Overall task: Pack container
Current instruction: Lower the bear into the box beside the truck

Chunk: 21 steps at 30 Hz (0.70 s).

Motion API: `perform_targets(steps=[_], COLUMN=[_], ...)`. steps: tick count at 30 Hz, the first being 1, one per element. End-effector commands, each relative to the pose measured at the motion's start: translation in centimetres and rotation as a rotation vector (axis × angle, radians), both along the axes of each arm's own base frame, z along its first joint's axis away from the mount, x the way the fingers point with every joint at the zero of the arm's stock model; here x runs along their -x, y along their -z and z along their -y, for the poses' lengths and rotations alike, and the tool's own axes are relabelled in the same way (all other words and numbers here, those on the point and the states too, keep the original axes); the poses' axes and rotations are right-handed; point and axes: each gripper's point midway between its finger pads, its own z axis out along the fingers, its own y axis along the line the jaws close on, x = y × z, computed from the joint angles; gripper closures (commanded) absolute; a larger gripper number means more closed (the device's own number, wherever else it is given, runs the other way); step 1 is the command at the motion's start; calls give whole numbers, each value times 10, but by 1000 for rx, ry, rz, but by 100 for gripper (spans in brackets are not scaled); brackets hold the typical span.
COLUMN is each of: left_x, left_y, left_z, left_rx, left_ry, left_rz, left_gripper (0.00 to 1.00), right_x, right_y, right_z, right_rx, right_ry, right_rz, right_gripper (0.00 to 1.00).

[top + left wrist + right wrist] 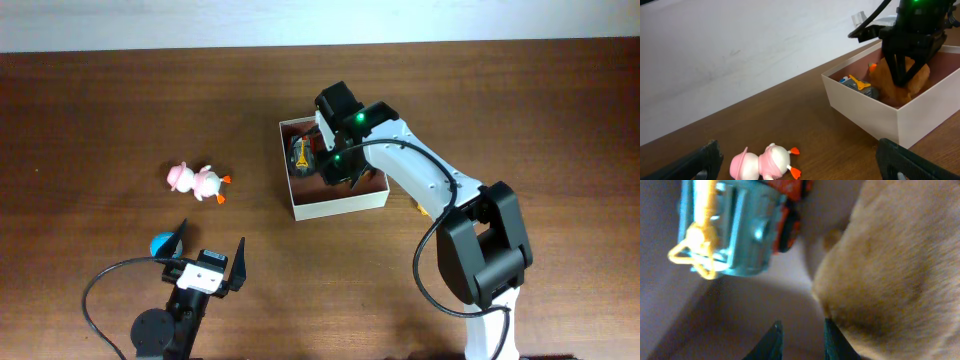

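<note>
The container (340, 207) is a square white-walled box with a reddish-brown floor at the table's middle; it also shows in the left wrist view (875, 117). Inside lie a tan plush toy (919, 80) (890, 265) and a grey-blue toy vehicle with yellow parts (858, 84) (735, 230). My right gripper (340, 165) (801, 340) is down inside the container, its fingers nearly together with nothing between them, and one finger is against the plush. My left gripper (212, 252) is open and empty near the front edge. A pink and white duck toy (198, 181) (765, 162) lies ahead of it.
A small blue object (162, 243) lies just left of my left gripper. A yellow-orange item (421, 208) peeks out from under the right arm, right of the container. A white wall runs along the table's far edge.
</note>
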Motion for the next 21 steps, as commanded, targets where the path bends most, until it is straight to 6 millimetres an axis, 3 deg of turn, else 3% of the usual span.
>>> perform_targets(steps=[1, 5, 11, 21], left_x=[0, 0, 0, 0], left_y=[1, 1, 1, 1], left_z=[-1, -1, -1, -1], left_rx=[-5, -5, -5, -5], left_ry=[-7, -7, -7, -7], left_rz=[1, 1, 1, 1], left_gripper=[0, 0, 0, 0], right_x=[16, 26, 33, 23], right_y=[-12, -17, -18, -26], right_z=[-22, -42, -54, -70], right_rx=[-80, -133, -145, -241], right_ry=[24, 9, 53, 189], right_rz=[-40, -69, -86, -104], right_gripper=[78, 77, 77, 77])
